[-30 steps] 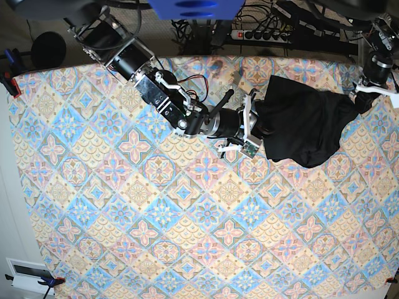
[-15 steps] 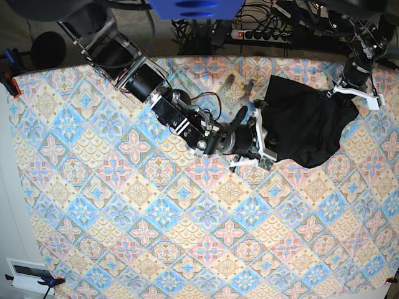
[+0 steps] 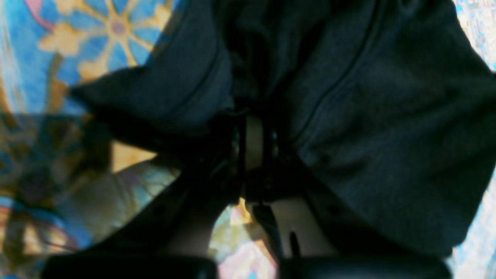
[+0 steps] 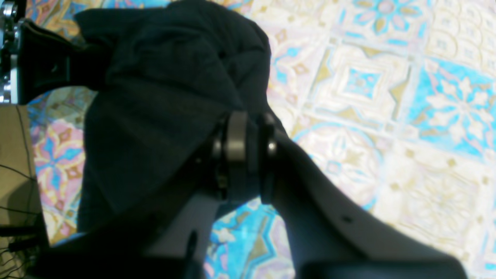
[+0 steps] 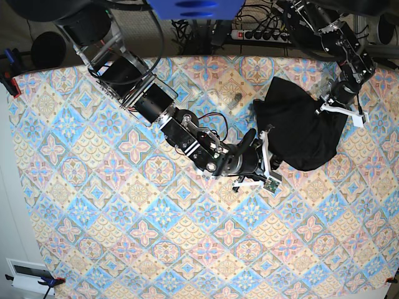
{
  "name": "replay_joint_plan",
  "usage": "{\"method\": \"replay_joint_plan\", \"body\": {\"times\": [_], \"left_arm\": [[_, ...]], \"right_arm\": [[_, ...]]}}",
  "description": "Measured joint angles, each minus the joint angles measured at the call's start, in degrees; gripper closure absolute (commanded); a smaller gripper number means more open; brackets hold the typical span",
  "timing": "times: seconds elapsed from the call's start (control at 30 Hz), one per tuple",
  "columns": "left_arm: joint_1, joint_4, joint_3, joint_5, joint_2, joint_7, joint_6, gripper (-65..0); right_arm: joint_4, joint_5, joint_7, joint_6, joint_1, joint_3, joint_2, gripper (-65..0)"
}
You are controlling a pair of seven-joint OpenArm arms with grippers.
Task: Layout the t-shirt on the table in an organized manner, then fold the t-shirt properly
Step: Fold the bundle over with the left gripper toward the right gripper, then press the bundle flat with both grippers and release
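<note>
Left pincer (image 5: 335,101) is clamped shut on the left edge of the t-shirt (image 5: 302,124), right pincer (image 5: 269,157) is pinching the right edge. The shirt sits bunched between them on the patterned counter (image 5: 124,237).

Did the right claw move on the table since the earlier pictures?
Yes. The right claw, shut on the t-shirt, moved toward the far edge of the table, away from the power strip.
</note>
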Motion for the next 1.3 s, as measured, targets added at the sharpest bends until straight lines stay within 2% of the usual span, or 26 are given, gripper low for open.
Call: {"method": "replay_joint_plan", "body": {"times": [0.1,0.2,0.37,0.47,0.57,0.73,0.83,0.93,1.07,1.17,1.3], "left_arm": [[-1.7,0.0,0.2,2.3,0.2,0.1,0.0,-0.3],[-2.7,0.0,1.7,2.9,-0.1,-0.1,0.0,-0.3],[-4.4,-0.1,1.9,3.1,-0.1,0.0,0.0,-0.4],[-6.6,-3.2,5.3,3.6,-1.4,-0.2,0.1,-0.3],[-10.0,-7.8,9.8,4.3,-3.4,-0.9,0.0,-0.3],[-13.5,-10.3,13.1,9.8,-3.3,-6.3,0.0,-0.5],[-14.2,-10.5,16.6,11.8,-3.3,-8.0,0.0,-0.5],[-16.6,-10.5,17.0,11.1,-3.0,-8.1,-0.2,-0.4],[-17.4,-6.8,16.6,11.2,-3.0,-5.3,0.0,-0.3],[-15.3,-0.7,11.8,10.1,-2.7,-3.7,-0.4,-0.3],[-11.4,3.1,7.7,4.8,-3.5,-0.5,0.1,-0.4]], "right_arm": [[-3.5,0.6,1.3,0.8,1.3,-0.3,-1.3,-5.0],[-7.5,-0.5,3.2,0.1,2.2,0.0,-1.9,-5.0],[-12.3,-11.1,2.6,0.2,1.6,0.0,-1.8,-5.0],[-12.7,-13.6,2.5,0.2,1.4,0.0,-1.7,-5.0],[-11.9,-13.6,0.0,0.2,1.1,0.0,-1.7,-5.0],[-1.0,-14.0,-6.4,0.4,-4.8,-0.1,-0.7,-5.0],[5.3,-12.3,-7.0,1.1,-7.2,-0.4,2.3,-5.0],[8.3,-14.2,-10.9,-0.1,-9.5,0.6,5.2,-5.0],[11.3,-14.0,-10.7,0.2,-12.0,0.5,7.3,-5.0],[15.0,-13.4,-10.3,0.7,-13.0,0.4,9.1,-5.0],[16.7,-13.8,-10.8,0.2,-13.5,1.9,10.3,-5.0]]}}
